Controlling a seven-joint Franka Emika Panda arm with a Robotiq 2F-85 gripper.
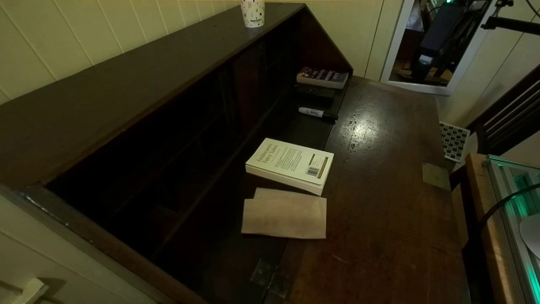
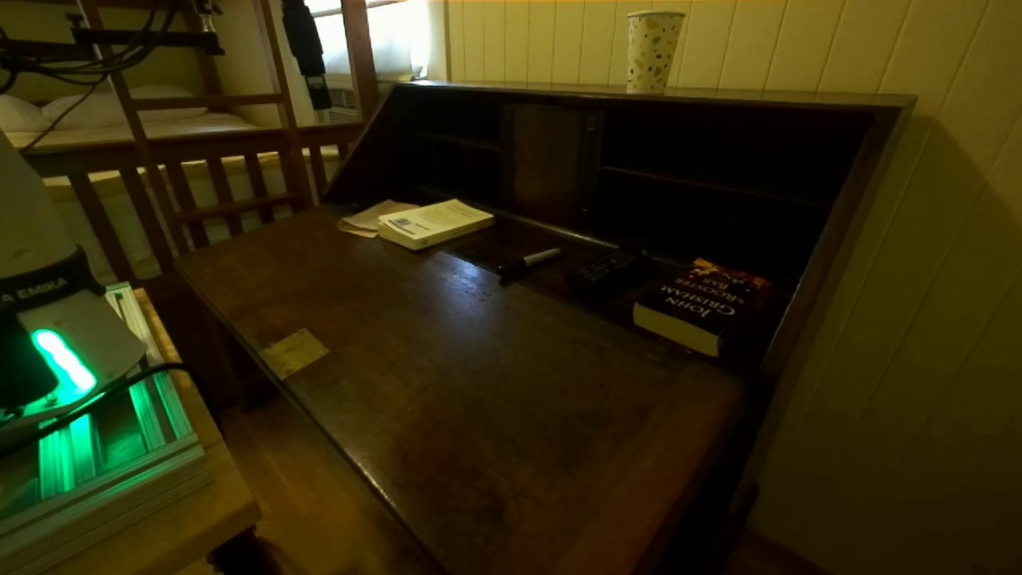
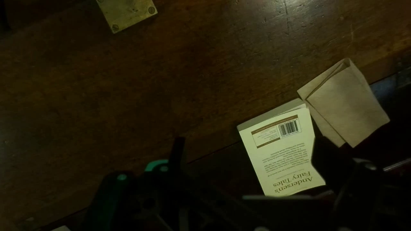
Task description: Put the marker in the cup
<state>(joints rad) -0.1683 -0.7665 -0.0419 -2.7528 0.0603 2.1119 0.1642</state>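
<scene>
The desk (image 2: 479,431) took up most of the scene. The gripper (image 3: 250,140) hung over it with its jaws spread pretty wide, holding nothing and touching nothing that I could see; in the wrist view it just hid a bit of the white book (image 3: 282,152). In an exterior view the dark book (image 2: 699,307) lay off to the right, the cup (image 2: 655,52) stood upright on the desk's far top, and the marker (image 2: 531,263) lay between the two books.
</scene>
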